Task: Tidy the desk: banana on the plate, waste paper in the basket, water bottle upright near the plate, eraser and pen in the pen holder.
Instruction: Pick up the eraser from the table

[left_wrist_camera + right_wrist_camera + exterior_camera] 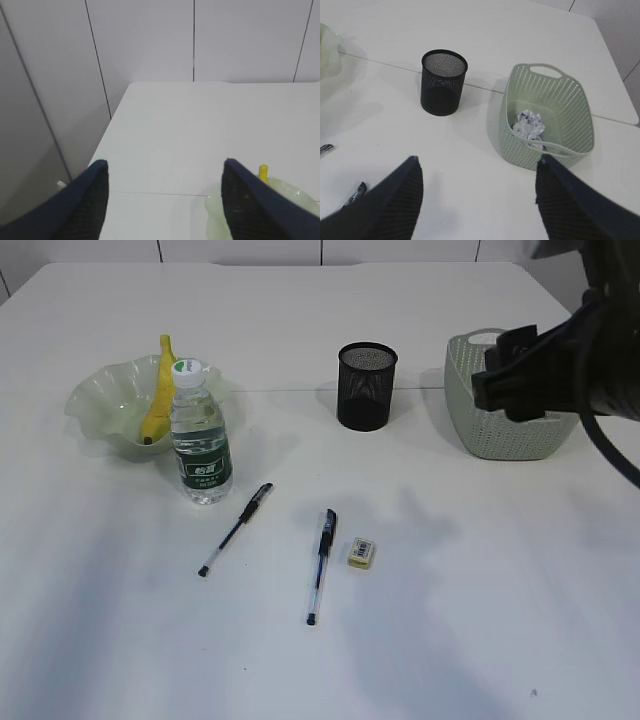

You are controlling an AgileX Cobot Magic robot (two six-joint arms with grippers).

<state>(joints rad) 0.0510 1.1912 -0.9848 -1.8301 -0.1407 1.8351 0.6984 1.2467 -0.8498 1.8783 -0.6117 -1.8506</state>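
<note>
**Desk scene with two pens, one eraser and both arms raised clear**

Nearest on the white desk (480, 620) lie two black-capped, clear-barrelled ballpoint pens: one (320, 566) pointing almost straight toward the camera, the other (235, 529) slanting to its left, the two well apart. One small cream rectangular eraser (362, 553) lies just beside the first pen, on its right, not touching it. Nothing lies between these items and the holder behind them.

Farther back, one clear plastic water bottle with a green label and white cap (201, 432) stands upright, just in front of one pale green, wavy-rimmed glass plate (95, 400). One yellow banana (159, 390) rests in the plate, partly hidden by the bottle. One black wire-mesh cylindrical pen holder (366, 386) stands mid-desk, with nothing visible inside. To its right, one sage-green perforated plastic basket (547, 117) holds one crumpled ball of white waste paper (529, 125).

The right gripper (477, 200) hovers above the desk near the basket, fingers (400, 192) spread, holding nothing. The left gripper (165, 200) hangs off to the left of the plate, fingers (92, 197) likewise spread and empty.
</note>
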